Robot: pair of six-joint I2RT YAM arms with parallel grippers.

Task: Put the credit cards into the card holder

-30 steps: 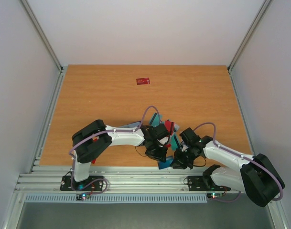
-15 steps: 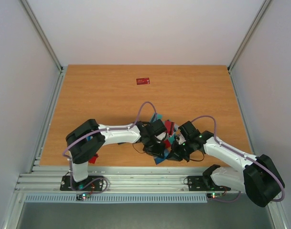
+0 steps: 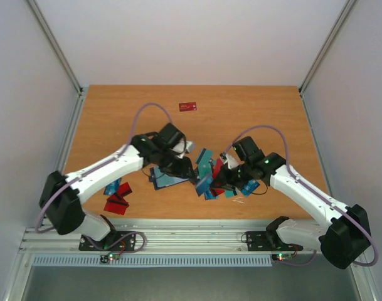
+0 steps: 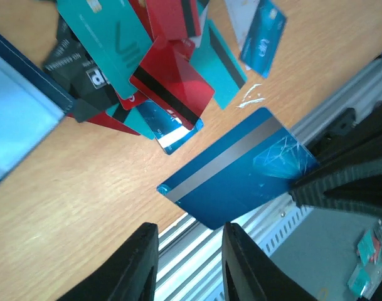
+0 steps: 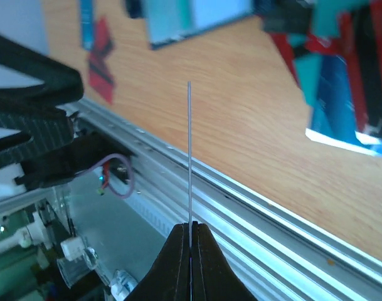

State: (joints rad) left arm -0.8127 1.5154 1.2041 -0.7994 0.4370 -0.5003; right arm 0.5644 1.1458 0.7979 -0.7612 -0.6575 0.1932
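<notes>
1. Wooden bench (image 3: 253,119), with a ribbed metal rail (image 3: 197,235) along its near edge.
2. Left arm (image 3: 109,166) stretched in from the near left corner; right arm (image 3: 303,188) bent in from the near right, both wrists close together mid-bench.
3. Heap of credit cards (image 3: 211,174) between the wrists: teal, red and blue, overlapping at all angles, several with a black stripe.
4. Card holder (image 3: 167,178) flat and open on the bench, grey-blue inside upward, dark navy rim, just left of the heap and close to the left wrist.
5. Left pincer (image 4: 189,233) with fingers apart and nothing between them.
6. Right pincer (image 5: 191,229) pressed together on a blue card (image 4: 234,172) with a grey stripe, gripped at one end and held above the bench.
7. Small cluster of red cards (image 3: 118,200) near the left front; one lone red card (image 3: 188,106) far back, well apart from everything.
</notes>
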